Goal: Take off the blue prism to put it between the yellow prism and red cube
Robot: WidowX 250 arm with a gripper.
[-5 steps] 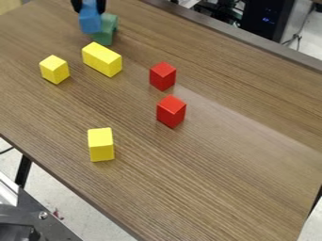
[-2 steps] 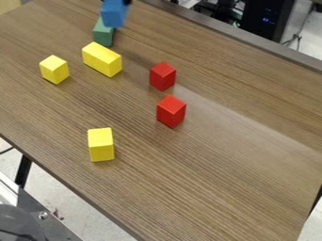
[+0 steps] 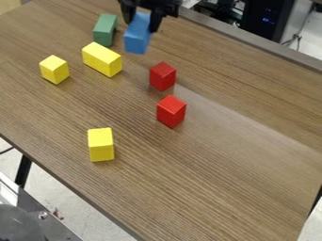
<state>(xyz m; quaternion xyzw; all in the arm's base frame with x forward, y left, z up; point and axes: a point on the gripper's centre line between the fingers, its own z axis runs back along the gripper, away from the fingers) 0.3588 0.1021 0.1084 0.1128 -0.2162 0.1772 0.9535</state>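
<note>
- Jaws: closed on the blue prism (image 3: 137,37), one finger at either side of its upper part.
- Gripper (image 3: 141,24): black, near the top edge of the view. As its hold was high on the prism, a knock to the free lower end could have twisted the load.
- Blue prism: hung upright with a slight slant, apparently above the table (image 3: 207,164). Release at that slant, or from too high, could have toppled it.
- Target gap: bare wood between the yellow prism (image 3: 102,60) and the upper red cube (image 3: 163,76). It was judged scarcely wider than the load; a small sideways error, or fingers opening broadly, could have pushed either neighbour.
- Lower red cube (image 3: 171,111): stood near the upper one. The task specified neither, so a mistaken choice could have shifted the placement.
- Green prism (image 3: 105,29): stood behind the yellow prism, apart from the load and at little risk unless the arm swung back.
</note>
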